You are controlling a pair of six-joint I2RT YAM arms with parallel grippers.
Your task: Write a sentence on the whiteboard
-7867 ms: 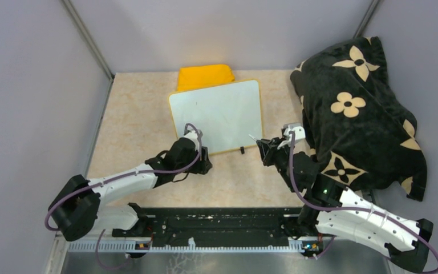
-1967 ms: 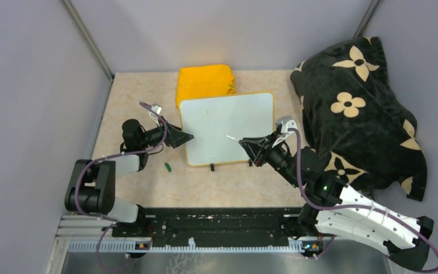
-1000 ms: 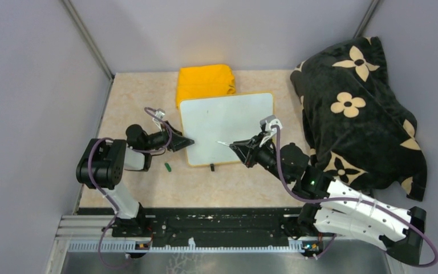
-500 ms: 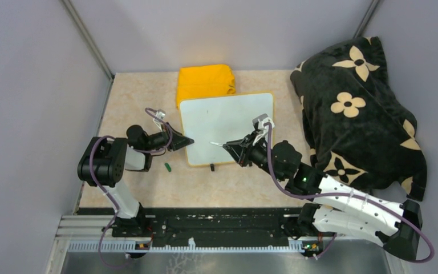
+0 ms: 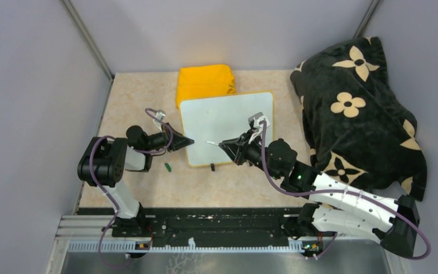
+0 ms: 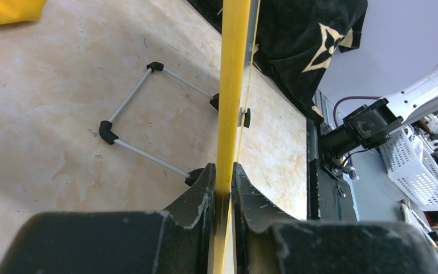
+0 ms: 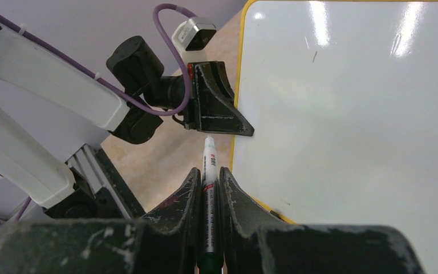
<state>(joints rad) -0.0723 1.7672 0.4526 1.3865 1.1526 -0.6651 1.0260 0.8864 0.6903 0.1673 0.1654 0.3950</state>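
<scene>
The whiteboard (image 5: 228, 123) stands tilted mid-table, white with a thin yellow rim. Its face (image 7: 348, 114) carries no writing, so the sentence is not in view. My left gripper (image 5: 189, 141) sits at the board's left edge near the front corner. In the left wrist view its jaws (image 6: 223, 166) are shut on the yellow rim (image 6: 234, 80). My right gripper (image 7: 208, 170) is shut on a white marker (image 7: 210, 162) with its tip bare. In the top view that gripper (image 5: 223, 144) hovers over the board's near-left part, and the marker points left toward the left gripper.
A folded yellow cloth (image 5: 205, 77) lies just behind the board. A black blanket with cream flowers (image 5: 356, 108) is heaped on the right. A small green cap (image 5: 168, 167) lies on the table left of the board's front corner. A wire stand (image 6: 148, 111) shows under the board.
The left jaws have closed onto the board's left rim. The right arm has carried the marker leftward over the board's near part. The board has shifted to the right and toward the front.
</scene>
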